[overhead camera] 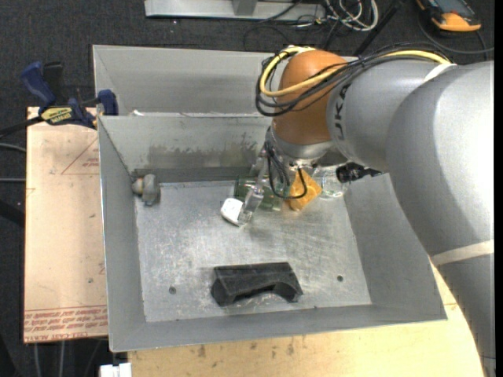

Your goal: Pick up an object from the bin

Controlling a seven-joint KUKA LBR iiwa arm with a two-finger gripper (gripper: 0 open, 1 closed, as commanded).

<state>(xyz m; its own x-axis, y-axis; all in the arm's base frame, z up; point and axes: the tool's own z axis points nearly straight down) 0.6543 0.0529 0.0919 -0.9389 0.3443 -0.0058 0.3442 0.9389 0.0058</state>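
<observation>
Toward the back middle of the grey metal bin (pixel 181 242), spotted the gripper (pixel 255 201) hanging low over a little cluster of stuff. Had a small white blocky piece (pixel 232 211) just beside it on the side away from the arm, a small greenish piece (pixel 267 203) right under it, and an orange-yellow lump (pixel 302 192) tucked close on the arm's side. Honestly couldn't tell whether the gripper was spread apart or closed, or whether anything sat in it, since the orange wrist cover and cables blocked most of that. Read it as the reach-and-grasp step, nothing lifted yet. Pegged the white piece or the green one as the likely pick, both lying flat on the floor near the back wall. Figured the next move called for settling squarely over just one of them, closing, then lifting straight up without dragging the neighbours along. Also noticed a black curved chunk (pixel 255 283) well apart near the front wall and a grey roundish knob (pixel 146 189) off in the far back corner.
</observation>
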